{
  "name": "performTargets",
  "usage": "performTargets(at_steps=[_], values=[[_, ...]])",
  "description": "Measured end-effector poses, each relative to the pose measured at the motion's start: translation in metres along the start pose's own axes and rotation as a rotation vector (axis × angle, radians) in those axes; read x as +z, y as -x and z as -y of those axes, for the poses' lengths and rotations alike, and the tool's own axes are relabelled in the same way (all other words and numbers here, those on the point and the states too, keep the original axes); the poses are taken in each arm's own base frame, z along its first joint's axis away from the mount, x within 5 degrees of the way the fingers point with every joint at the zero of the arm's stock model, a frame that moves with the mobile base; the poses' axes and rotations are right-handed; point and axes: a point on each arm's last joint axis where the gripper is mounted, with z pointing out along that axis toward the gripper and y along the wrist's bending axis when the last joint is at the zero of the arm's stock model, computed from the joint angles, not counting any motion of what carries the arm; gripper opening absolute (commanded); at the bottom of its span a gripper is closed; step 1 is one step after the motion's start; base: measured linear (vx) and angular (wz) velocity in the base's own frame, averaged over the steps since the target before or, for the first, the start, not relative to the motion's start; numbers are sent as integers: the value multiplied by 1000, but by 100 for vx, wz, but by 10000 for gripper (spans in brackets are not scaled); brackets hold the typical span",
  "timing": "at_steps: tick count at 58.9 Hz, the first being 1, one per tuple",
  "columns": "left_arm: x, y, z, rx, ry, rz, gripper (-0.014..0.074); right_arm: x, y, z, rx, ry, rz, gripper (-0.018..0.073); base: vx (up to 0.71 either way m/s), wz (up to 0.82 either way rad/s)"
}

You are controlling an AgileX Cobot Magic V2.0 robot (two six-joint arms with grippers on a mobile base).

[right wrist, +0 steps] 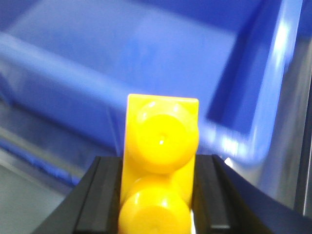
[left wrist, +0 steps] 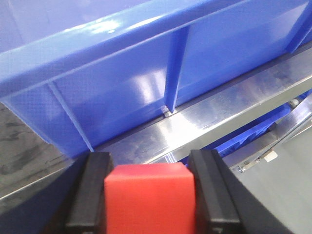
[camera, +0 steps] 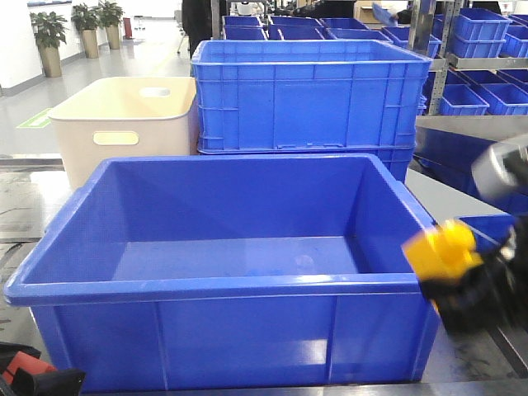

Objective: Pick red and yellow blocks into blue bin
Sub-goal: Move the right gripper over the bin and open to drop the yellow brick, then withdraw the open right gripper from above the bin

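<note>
The large blue bin (camera: pixel 223 290) stands in front of me with nothing inside. My left gripper (left wrist: pixel 150 195) is shut on the red cube (left wrist: pixel 150 200), low before the bin's near wall (left wrist: pixel 122 92); in the front view only its tip (camera: pixel 33 378) shows at the bottom left. My right gripper (right wrist: pixel 158 204) is shut on the yellow studded brick (right wrist: pixel 161 146), held at the bin's right rim (right wrist: pixel 253 141). In the front view the brick (camera: pixel 441 252) sits blurred just outside the bin's near right corner.
A cream tub (camera: pixel 124 124) with oval handle holes stands behind the bin at left. A ribbed blue crate (camera: pixel 309 95) is stacked behind at centre. Shelves with more blue crates (camera: pixel 478 49) stand at the right. A metal rail (left wrist: pixel 219 112) runs under the bin.
</note>
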Motion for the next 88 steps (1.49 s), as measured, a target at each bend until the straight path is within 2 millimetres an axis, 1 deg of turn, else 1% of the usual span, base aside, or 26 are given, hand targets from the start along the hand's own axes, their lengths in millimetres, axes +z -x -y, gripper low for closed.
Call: performTargets(at_steps=[5, 9, 14, 18, 19, 20, 22, 24, 27, 30, 35, 39, 45, 51, 56, 58, 62, 65, 70, 71, 72, 73, 78, 83, 88], values=[[0, 0, 0, 0, 0, 0, 235, 9, 21, 2, -6, 7, 30, 245, 0, 0], [0, 0, 0, 0, 0, 0, 235, 22, 36, 5, -22, 16, 33, 245, 0, 0], [0, 0, 0, 0, 0, 0, 235, 47, 54, 8, -43, 30, 23, 246, 0, 0], [0, 0, 0, 0, 0, 0, 235, 71, 66, 12, -64, 39, 6, 253, 0, 0], [0, 0, 0, 0, 0, 0, 235, 80, 68, 13, -66, 41, -6, 257, 0, 0], [0, 0, 0, 0, 0, 0, 235, 84, 71, 14, -72, 40, -3, 262, 0, 0], [0, 0, 0, 0, 0, 0, 235, 100, 77, 16, -77, 43, -14, 282, 0, 0], [0, 0, 0, 0, 0, 0, 235, 111, 79, 17, -80, 45, -23, 305, 0, 0], [0, 0, 0, 0, 0, 0, 235, 133, 81, 19, -81, 50, -49, 342, 0, 0], [0, 0, 0, 0, 0, 0, 235, 149, 84, 21, -80, 53, -63, 398, 0, 0], [0, 0, 0, 0, 0, 0, 235, 178, 81, 23, -75, 62, -102, 495, 0, 0], [0, 0, 0, 0, 0, 0, 235, 193, 78, 24, -71, 66, -125, 579, 0, 0], [0, 0, 0, 0, 0, 0, 235, 203, 75, 25, -67, 69, -144, 665, 0, 0], [0, 0, 0, 0, 0, 0, 235, 202, 76, 25, -67, 68, -139, 692, 0, 0], [0, 0, 0, 0, 0, 0, 235, 192, 80, 24, -70, 65, -120, 685, 0, 0], [0, 0, 0, 0, 0, 0, 235, 185, 82, 24, -70, 64, -111, 679, 0, 0], [0, 0, 0, 0, 0, 0, 235, 165, 88, 22, -65, 67, -84, 657, 0, 0], [0, 0, 0, 0, 0, 0, 235, 145, 92, 19, -56, 75, -53, 639, 0, 0], [0, 0, 0, 0, 0, 0, 235, 114, 89, 13, -48, 97, 4, 604, 0, 0], [0, 0, 0, 0, 0, 0, 235, 105, 88, 12, -53, 96, 25, 600, 0, 0], [0, 0, 0, 0, 0, 0, 235, 103, 85, 11, -55, 100, 36, 595, 0, 0], [0, 0, 0, 0, 0, 0, 235, 94, 84, 10, -59, 98, 59, 592, 0, 0], [0, 0, 0, 0, 0, 0, 235, 70, 67, 5, -70, 91, 137, 585, 0, 0], [0, 0, 0, 0, 0, 0, 235, 47, 43, 1, -79, 75, 184, 585, 0, 0], [0, 0, 0, 0, 0, 0, 235, 28, 17, -4, -81, 70, 195, 585, 0, 0]])
